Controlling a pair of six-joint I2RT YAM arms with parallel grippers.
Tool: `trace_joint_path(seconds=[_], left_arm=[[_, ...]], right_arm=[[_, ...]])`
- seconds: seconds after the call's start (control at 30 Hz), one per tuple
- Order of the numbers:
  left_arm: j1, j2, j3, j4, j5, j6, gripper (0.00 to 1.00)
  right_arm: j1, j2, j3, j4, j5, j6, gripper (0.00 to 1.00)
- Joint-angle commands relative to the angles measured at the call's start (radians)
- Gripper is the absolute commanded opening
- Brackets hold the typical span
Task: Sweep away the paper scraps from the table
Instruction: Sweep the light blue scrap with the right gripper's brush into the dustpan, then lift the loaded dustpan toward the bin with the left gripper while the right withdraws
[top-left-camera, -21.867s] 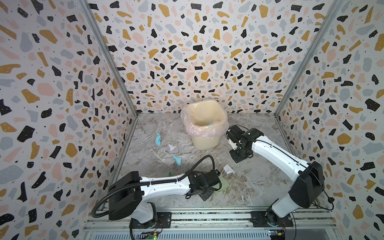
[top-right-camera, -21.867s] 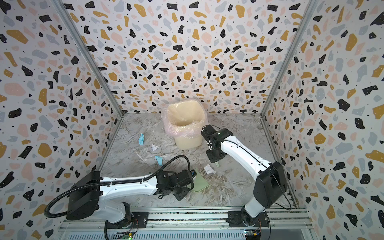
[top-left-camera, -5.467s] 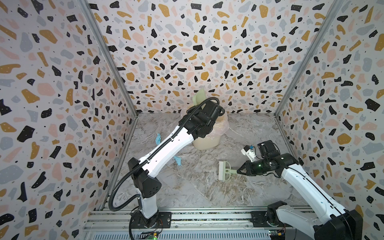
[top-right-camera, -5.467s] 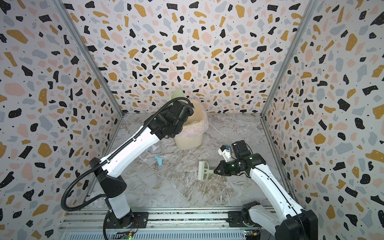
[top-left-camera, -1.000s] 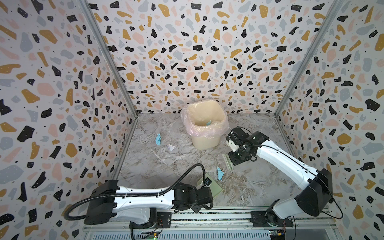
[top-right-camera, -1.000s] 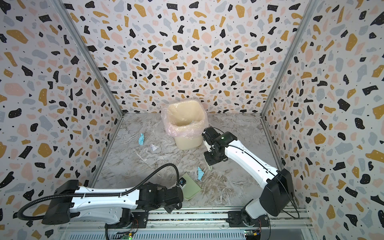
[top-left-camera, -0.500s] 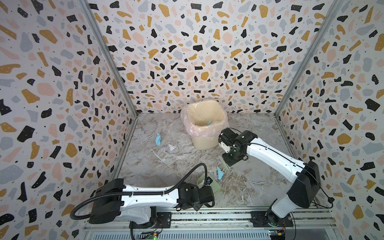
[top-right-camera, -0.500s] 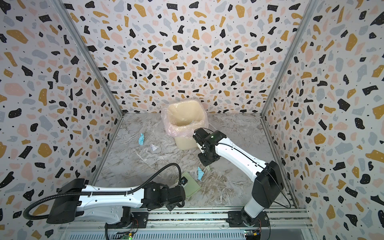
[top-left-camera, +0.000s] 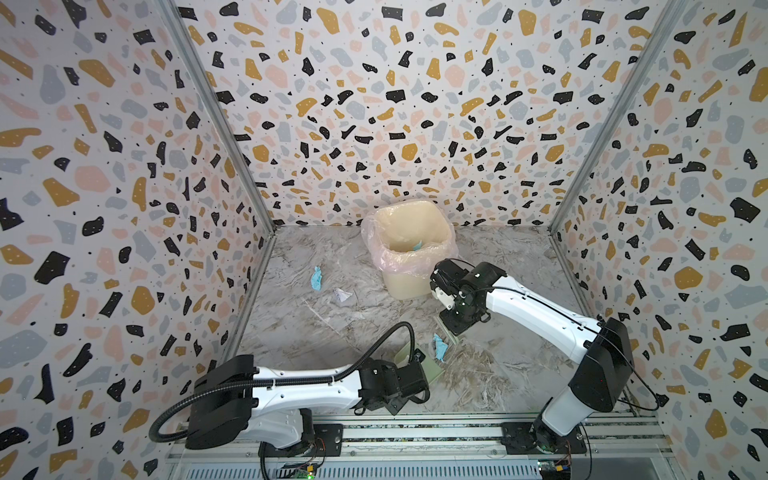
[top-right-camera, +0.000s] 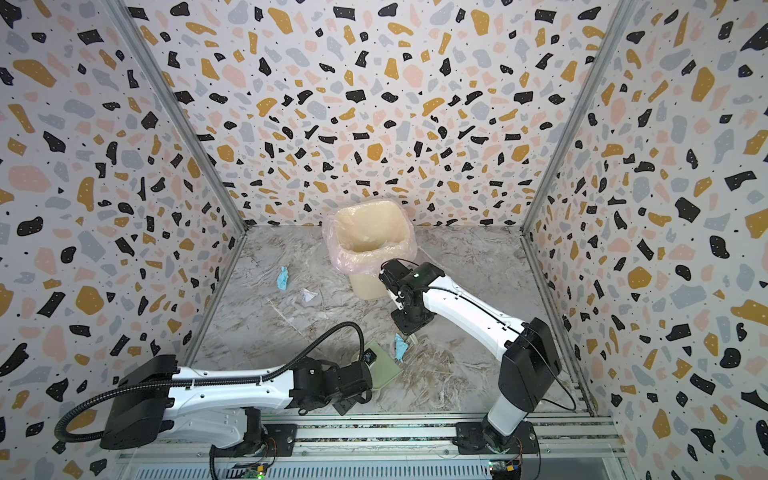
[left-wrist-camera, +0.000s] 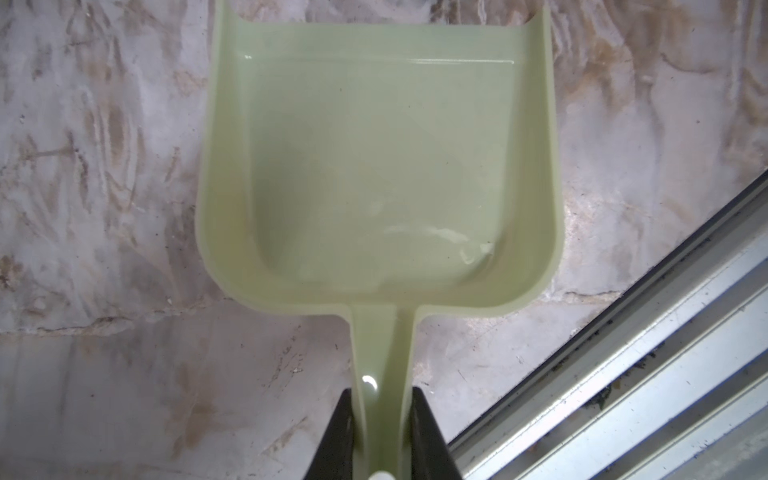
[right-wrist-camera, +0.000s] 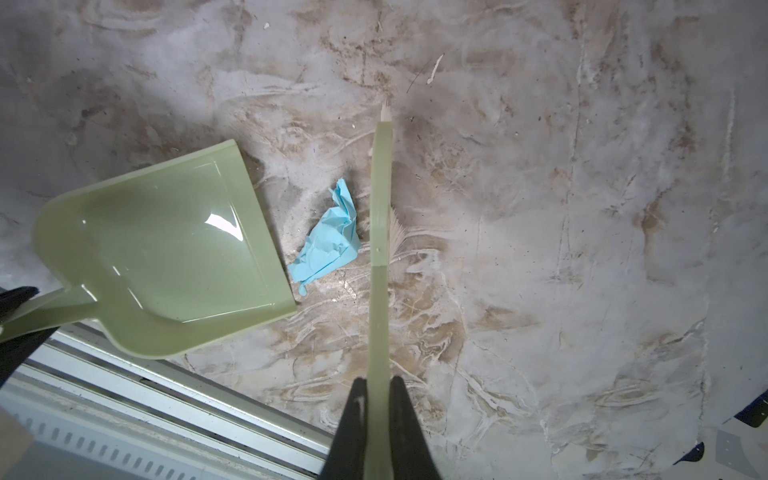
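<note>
Left tool (left-wrist-camera: 381, 397) pinches the dustpan (left-wrist-camera: 374, 166) handle; right tool (right-wrist-camera: 377, 384) is clamped on the brush (right-wrist-camera: 381, 249) handle.

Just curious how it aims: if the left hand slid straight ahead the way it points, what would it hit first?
The left hand grips the dustpan, whose front edge leads. That would probably reach the light blue paper scrap first, the brush just beyond; the pan's height is unclear.

Three terrazzo-patterned speckled walls (top-left-camera: 415, 104) (black, ochre, pink, grey flecks) fill the upper frame, joined by silver metal corner posts (top-left-camera: 222, 124).
</note>
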Motion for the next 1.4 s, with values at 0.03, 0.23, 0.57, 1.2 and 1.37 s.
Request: trace_joint_path(seconds=[0.03, 0.23, 0.57, 1.2, 1.37], left_arm=[[0.012, -0.003, -0.013, 0.021, 0.018, 0.021, 0.00], [0.015, 0.009, -0.015, 0.025, 0.030, 0.027, 0.00], [0.019, 0.011, -0.017, 0.033, 0.026, 0.027, 0.00], [0.019, -0.148, 0.016, -0.003, -0.061, -0.016, 0.00], [0.019, -0.261, 0.117, -0.106, -0.157, -0.031, 0.00]], right_arm=[[0.028, -0.015, 0.030, -0.042, -0.063, 0.013, 0.00], [0.068, -0.033, 0.044, -0.033, -0.152, 0.050, 0.00], [0.132, -0.062, 0.072, -0.023, -0.275, 0.100, 0.00], [-0.134, -0.293, 0.015, -0.014, -0.173, 0.127, 0.00], [-0.277, -0.433, -0.156, 0.091, -0.341, 0.121, 0.00]])
